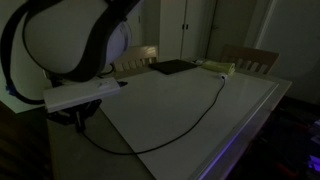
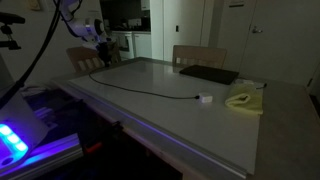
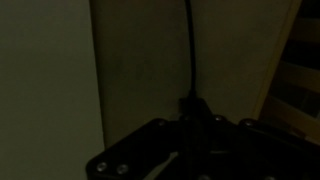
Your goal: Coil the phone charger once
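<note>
On pale table [image 2: 175, 122] in dim room: phone charger [image 2: 150, 92] trails across; tool [image 3: 190, 115] clamped on it.

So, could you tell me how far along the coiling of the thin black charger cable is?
Done: the gripper is at the end of the thin black charger cable, at the edge of the pale table. In hand: its jaws look shut on that end in the wrist view. Left: the coil; the cable lies in one open curve across it, with no loop yet.
</note>
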Robot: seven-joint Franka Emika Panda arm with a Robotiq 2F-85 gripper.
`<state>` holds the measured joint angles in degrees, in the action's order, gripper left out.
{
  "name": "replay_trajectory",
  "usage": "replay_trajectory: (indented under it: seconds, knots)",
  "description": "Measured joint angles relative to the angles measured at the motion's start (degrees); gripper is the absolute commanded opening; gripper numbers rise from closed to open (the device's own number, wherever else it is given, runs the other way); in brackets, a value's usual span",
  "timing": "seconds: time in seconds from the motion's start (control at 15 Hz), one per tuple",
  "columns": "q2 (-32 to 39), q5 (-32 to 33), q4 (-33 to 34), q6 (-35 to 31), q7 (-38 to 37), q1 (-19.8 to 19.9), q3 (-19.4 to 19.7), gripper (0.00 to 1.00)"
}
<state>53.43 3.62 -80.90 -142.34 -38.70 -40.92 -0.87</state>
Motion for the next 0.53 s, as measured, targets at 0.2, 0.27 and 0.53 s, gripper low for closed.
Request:
replay_trajectory:
  seconds: [0.2,0.27,0.53]
  knots:
    - [-1.1,0.5,0.0,0.2,0.0,0.0,0.5,0.02]
    - [-1.7,0.8,0.0,0.4,0.0,-0.1,0.9,0.02]
    - [-4.3,2.7,-0.5,1.4,-0.1,-0.2,3.2,0.02]
